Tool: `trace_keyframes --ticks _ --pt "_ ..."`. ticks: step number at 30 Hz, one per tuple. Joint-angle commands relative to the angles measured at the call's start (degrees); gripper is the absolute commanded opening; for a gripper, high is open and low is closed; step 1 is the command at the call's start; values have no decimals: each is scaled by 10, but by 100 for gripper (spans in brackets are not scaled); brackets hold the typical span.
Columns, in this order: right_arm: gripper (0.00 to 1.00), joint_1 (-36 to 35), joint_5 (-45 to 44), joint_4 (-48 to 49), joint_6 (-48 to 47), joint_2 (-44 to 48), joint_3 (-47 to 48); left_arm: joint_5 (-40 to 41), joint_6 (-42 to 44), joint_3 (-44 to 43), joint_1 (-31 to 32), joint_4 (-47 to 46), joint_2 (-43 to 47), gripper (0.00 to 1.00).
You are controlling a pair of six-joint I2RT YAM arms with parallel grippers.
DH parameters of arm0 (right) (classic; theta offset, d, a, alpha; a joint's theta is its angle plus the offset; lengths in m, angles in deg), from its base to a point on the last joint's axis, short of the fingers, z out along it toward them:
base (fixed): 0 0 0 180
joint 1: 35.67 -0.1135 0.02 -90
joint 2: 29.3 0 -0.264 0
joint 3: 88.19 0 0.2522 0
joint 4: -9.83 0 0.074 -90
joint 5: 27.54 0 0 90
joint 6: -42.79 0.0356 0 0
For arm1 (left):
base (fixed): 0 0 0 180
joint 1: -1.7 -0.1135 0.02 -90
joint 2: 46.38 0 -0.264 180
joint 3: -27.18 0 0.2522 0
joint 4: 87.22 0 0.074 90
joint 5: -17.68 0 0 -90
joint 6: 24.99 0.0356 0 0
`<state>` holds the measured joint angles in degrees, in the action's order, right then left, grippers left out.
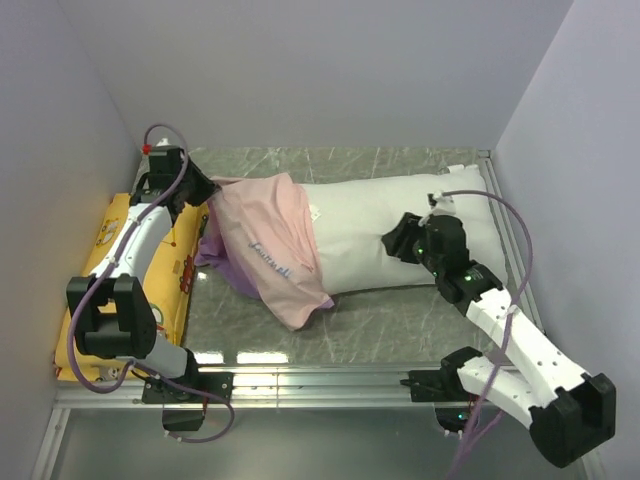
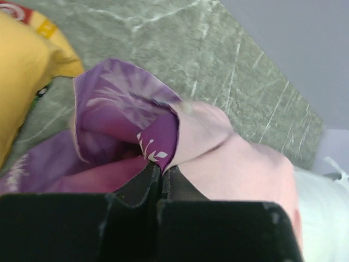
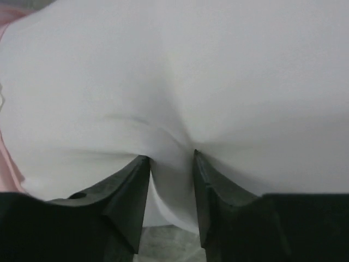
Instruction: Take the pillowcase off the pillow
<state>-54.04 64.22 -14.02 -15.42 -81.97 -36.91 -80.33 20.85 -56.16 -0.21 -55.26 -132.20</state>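
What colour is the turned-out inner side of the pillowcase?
Pale pink. The pillowcase shows this best in the top external view.

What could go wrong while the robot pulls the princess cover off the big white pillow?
1. The right gripper has its jaws apart around a fold of the pillow, so the pillow might slide along with the pillowcase.
2. The left gripper pinches only a thin edge of the pillowcase, which could slip out.
3. The yellow cushion lies close beside the pillowcase and might get dragged.
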Motion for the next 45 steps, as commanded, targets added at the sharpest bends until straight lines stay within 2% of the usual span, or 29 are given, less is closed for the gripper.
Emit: trace_keyframes --ticks 1,2,4,10,13,15,16,17,18,19,20,22,23,24,25,27,30,33,37,41,44,45 --pt "58 -102 -163 -109 -61 -2 83 33 34 -39 42 -50 0 1" --pt "62 -144 -176 -116 -64 -17 115 34 35 -36 51 -54 -1 1" --pt "70 -169 -185 -121 -79 -38 152 38 36 -33 75 -59 -8 0" --pt "84 -241 -189 -150 -126 -196 273 48 43 -45 117 -56 -30 1" --pt "85 -257 -162 -161 -137 -311 315 50 49 -52 124 -52 -41 1" --pt "85 -264 -158 -155 -143 -353 320 51 53 -55 124 -50 -47 1" --pt "81 -263 -160 -151 -143 -389 316 54 58 -59 124 -47 -48 0" --pt "58 -258 -170 -150 -138 -406 314 67 61 -64 123 -35 -51 1" --pt "58 -248 -169 -153 -132 -420 312 78 61 -68 122 -29 -51 1" --pt "10 -235 -167 -155 -125 -429 302 78 62 -72 118 -24 -49 1" --pt "0 -202 -161 -151 -117 -426 289 78 61 -73 112 -21 -46 1" --pt "0 -166 -126 -117 -103 -398 233 68 56 -71 76 -25 -37 0" --pt "0 -124 -120 -110 -97 -360 217 62 49 -73 60 -24 -35 0" --pt "0 -107 -120 -106 -95 -339 204 56 47 -75 27 -19 -31 0" --pt "0 -87 -115 -105 -92 -301 184 53 45 -85 21 -16 -30 0" --pt "0 -43 -107 -100 -83 -259 167 49 44 -95 -32 -9 -26 0" --pt "0 -11 -110 -101 -72 -195 151 30 34 -112 -69 -8 -27 0" --pt "0 5 -118 -114 -65 -169 161 28 35 -136 -78 5 -37 0" --pt "0 39 -76 -116 -49 -142 183 28 39 -146 -78 8 -44 0" --pt "0 40 -19 -121 -51 -125 222 -17 35 -123 -71 -20 -39 0" --pt "0 23 20 -122 -46 -118 264 -22 40 -106 -23 -20 -38 0" --pt "0 19 24 -129 -45 -119 277 -7 39 -81 11 -34 -30 0"
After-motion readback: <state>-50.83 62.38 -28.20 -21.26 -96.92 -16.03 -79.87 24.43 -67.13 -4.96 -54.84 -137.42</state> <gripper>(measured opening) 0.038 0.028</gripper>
